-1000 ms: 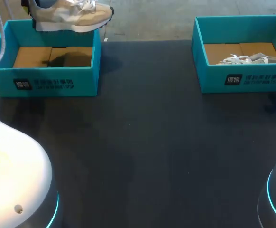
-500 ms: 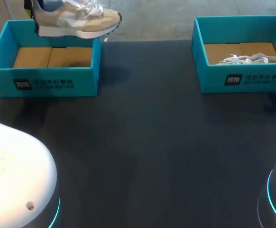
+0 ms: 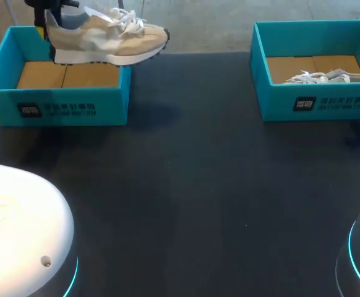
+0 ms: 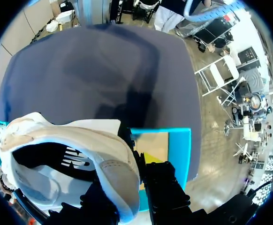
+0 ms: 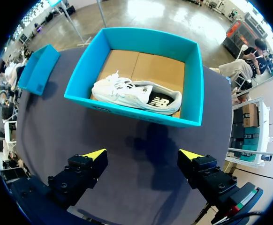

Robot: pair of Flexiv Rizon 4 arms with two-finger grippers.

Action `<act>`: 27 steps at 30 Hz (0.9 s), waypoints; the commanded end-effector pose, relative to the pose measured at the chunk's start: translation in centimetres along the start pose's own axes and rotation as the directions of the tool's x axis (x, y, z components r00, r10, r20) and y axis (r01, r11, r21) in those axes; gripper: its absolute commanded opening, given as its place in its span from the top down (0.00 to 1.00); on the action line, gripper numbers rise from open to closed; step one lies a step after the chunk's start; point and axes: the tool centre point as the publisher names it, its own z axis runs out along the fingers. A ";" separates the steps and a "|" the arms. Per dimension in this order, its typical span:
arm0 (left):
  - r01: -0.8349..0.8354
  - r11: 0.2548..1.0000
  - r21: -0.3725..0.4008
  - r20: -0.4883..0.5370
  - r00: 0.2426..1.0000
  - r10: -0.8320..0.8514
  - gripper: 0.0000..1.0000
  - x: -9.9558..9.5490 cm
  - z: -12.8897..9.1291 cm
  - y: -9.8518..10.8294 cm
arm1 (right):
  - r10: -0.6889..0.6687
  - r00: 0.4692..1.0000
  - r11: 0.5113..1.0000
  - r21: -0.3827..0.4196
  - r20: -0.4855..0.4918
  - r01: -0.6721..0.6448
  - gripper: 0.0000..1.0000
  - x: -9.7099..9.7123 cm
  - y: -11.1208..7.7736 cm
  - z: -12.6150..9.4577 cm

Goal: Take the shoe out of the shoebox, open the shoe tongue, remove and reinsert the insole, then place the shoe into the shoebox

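A beige shoe [image 3: 106, 40] with white laces hangs in the air over the left teal shoebox [image 3: 62, 106], its toe reaching past the box's right wall. My left gripper [image 3: 46, 18] is shut on the shoe's heel. In the left wrist view the heel collar [image 4: 120, 168] sits pinched between the fingers of the left gripper [image 4: 135, 171], with the open box [image 4: 179, 154] below. My right gripper [image 5: 141, 154] is open above the table, short of the right teal shoebox [image 5: 127, 110]. A white shoe [image 5: 136, 96] lies in that box.
The left box shows only its brown cardboard floor [image 3: 68, 74]. The right shoebox [image 3: 316, 105] stands at the back right with the white shoe [image 3: 319, 77] in it. Dark table [image 3: 192, 185] spreads between and in front of the boxes.
My left gripper has carried the beige shoe to the right, so its toe now overhangs the box's right wall. The right arm has not moved.
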 end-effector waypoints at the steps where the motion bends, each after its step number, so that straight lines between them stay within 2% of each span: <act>1: 0.001 0.993 -0.119 0.005 1.000 0.000 1.00 -0.7 -0.4 -4.3 | 0.000 1.000 1.000 0.000 -0.001 0.000 0.00 0.0 0.0 0.0; 14: -0.004 0.996 -0.094 0.042 0.999 0.008 1.00 -6.2 1.6 -11.2 | 0.000 1.000 1.000 0.000 -0.001 0.000 0.00 0.0 0.0 0.0; 27: -0.022 0.993 -0.114 0.013 1.000 0.024 1.00 -10.1 2.1 -14.9 | 0.000 1.000 1.000 0.000 -0.001 0.000 0.00 0.0 0.0 0.0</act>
